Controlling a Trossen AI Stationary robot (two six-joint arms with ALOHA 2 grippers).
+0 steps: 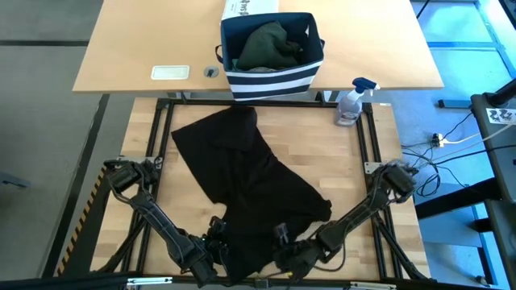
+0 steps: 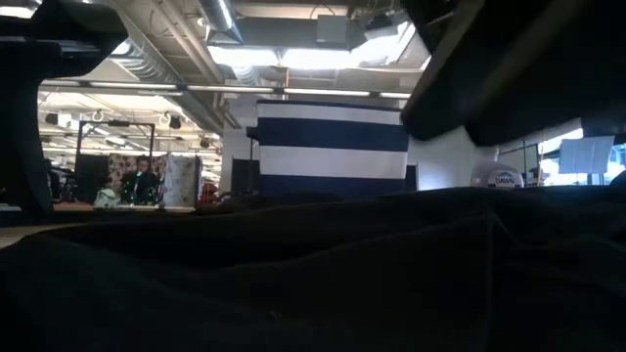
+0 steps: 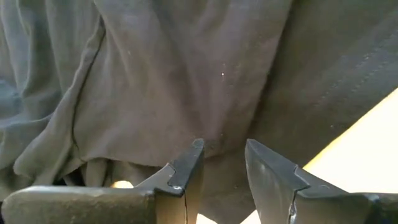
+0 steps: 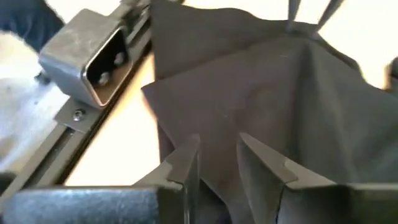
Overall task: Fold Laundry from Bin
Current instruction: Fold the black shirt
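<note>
A black garment (image 1: 242, 177) of the laundry lies spread and rumpled on the wooden table, reaching from the far left to the near edge; it fills the lower half of the low view (image 2: 313, 274). The bin (image 1: 270, 76), navy with white stripes, stands behind the table on a desk, a dark green garment (image 1: 270, 44) heaped inside it. My left gripper (image 1: 216, 235) is at the garment's near left edge, open, slanting down over the cloth (image 3: 186, 74). My right gripper (image 1: 282, 236) is open over the garment's near end (image 4: 280, 93), beside the left one. My left gripper (image 3: 222, 155) has its fingertips (image 3: 198, 146) right at the black cloth near a hem. Whether they touch it I cannot tell; nothing lies pinched between them.
A spray bottle (image 1: 351, 105) stands at the table's far right corner. Black frame rails (image 1: 161, 137) border the table, with a metal bracket (image 4: 93, 56) close to my right gripper. A white printed box (image 1: 250, 8) sits behind the bin. Bare wood lies right of the garment.
</note>
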